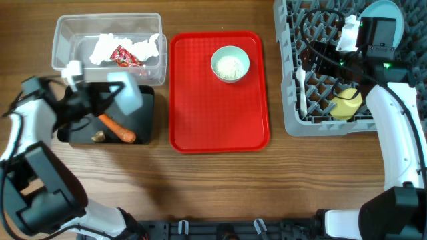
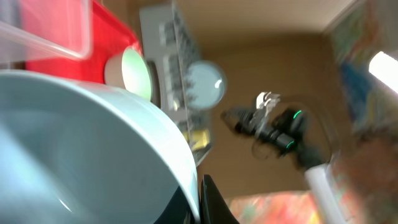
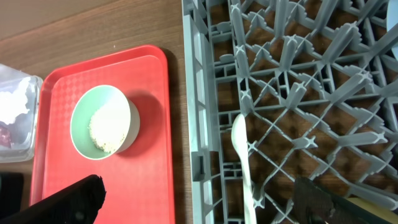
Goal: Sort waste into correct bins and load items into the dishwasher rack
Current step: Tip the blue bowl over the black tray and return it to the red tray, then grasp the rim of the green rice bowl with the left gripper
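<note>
My left gripper (image 1: 110, 97) is shut on the rim of a small light-blue bowl (image 1: 132, 97) and holds it tilted over the black tray (image 1: 148, 133). The bowl fills the left wrist view (image 2: 74, 155), with my finger (image 2: 208, 199) at its rim. An orange carrot piece (image 1: 119, 129) and a brown lump (image 1: 99, 137) lie in the black tray. White tissue (image 1: 107, 45) and the red wrapper (image 1: 124, 56) lie in the clear tub (image 1: 63, 30). A pale bowl (image 1: 230, 63) holding rice (image 3: 107, 127) stands on the red tray. My right gripper (image 3: 199, 196) is open and empty above the rack's (image 1: 293, 107) left edge.
The red serving tray (image 1: 200, 113) lies in the middle. In the rack are a white spoon (image 3: 245, 155), a yellow cup (image 1: 347, 105) and a light-blue plate (image 1: 387, 10) at the far corner. My right arm crosses over the rack's right side.
</note>
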